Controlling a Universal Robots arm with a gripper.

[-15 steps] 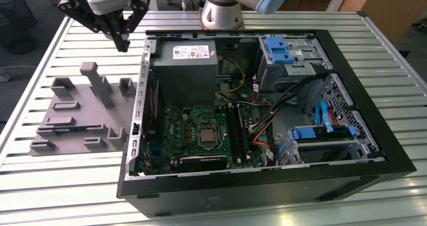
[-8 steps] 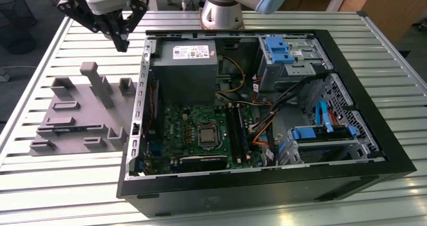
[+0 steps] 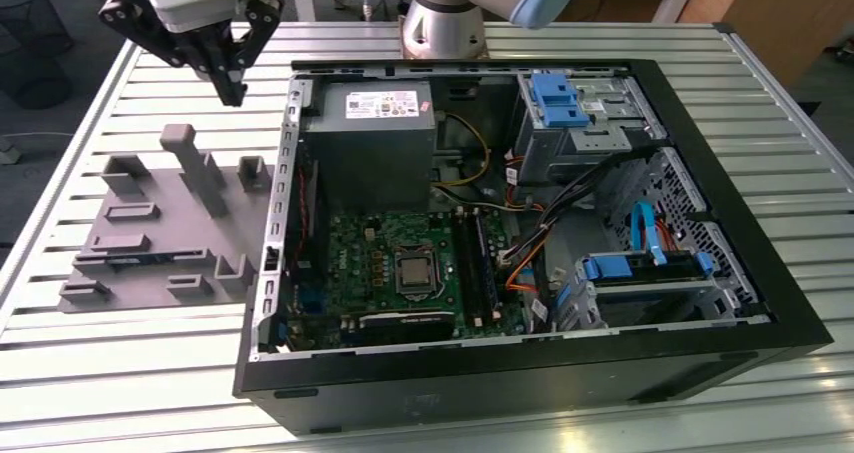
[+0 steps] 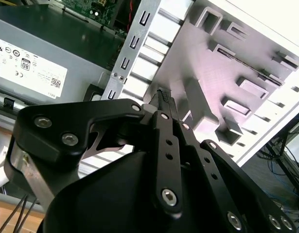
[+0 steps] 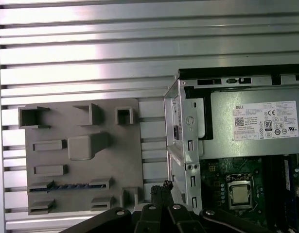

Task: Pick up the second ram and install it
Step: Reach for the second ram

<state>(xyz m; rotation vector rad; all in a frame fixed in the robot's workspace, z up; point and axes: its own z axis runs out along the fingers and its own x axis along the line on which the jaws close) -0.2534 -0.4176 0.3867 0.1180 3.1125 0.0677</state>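
A: Where is the ram (image 5: 66, 185)?

B: In the grey holder (image 5: 125, 155), seated in a slot between two small brackets. Its thin blue edge shows in the first wrist view. Nothing touches it.

A: And the tool (image 3: 232, 95)?

B: It hangs above the desk (image 3: 120, 373) with its fingers pressed together to a point and nothing between them. It grips nothing.

A: How does the ram sit from the tool?

B: Below it and well apart. In the exterior view the ram is to the tool's left and nearer that camera, while the tool is over the holder's far end.

A: What else is near the tool?

B: The holder's tall posts stand beneath it. The open case (image 3: 534, 368) lies on the desk just to the exterior view's right of the tool. In both wrist views the fingertips show close to the case's metal wall, about where it meets the holder's edge.

A: Inside the case?

B: The power supply (image 3: 367, 143) is the part closest to the tool. The green board (image 3: 354, 243) lies past it, lower and farther from the tool.
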